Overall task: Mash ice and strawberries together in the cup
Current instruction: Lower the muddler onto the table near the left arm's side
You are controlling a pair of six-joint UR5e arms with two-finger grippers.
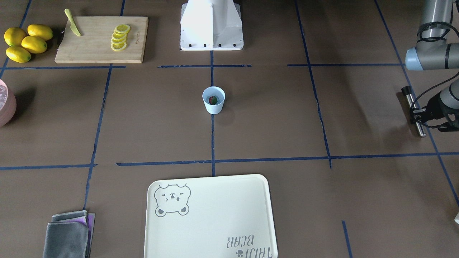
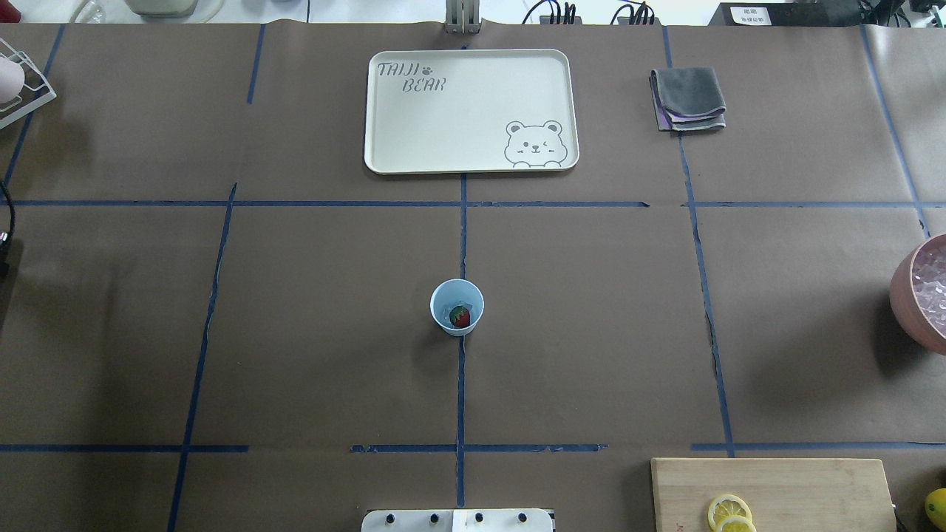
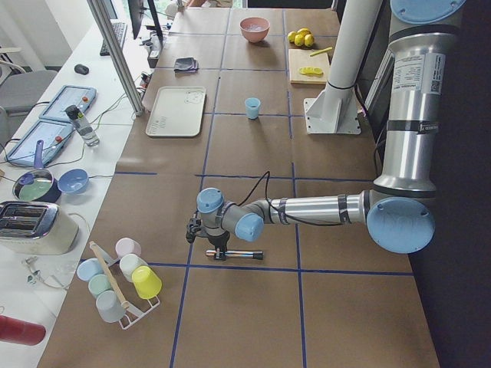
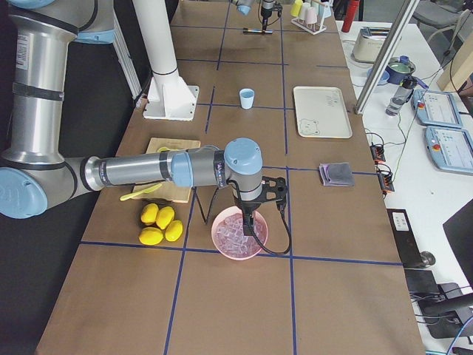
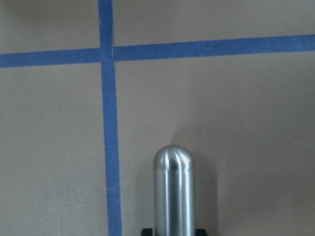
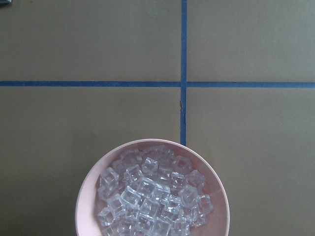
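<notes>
exterior front-facing | cup (image 1: 213,102) mid-frame on desk (image 1: 272,118), strawberry (image 2: 460,317) inside | left tool (image 1: 418,117) at right edge, straddling steel rod (image 1: 410,104) lying top-to-bottom, can't tell if clamped | cup's well off to its left | right tool (image 4: 246,214) over pink bowl (image 6: 87,194), grip unclear too

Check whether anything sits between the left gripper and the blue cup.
Nothing visible does. Only brown table surface and blue tape lines lie between the left gripper, down at the metal rod, and the cup holding the strawberry.
</notes>
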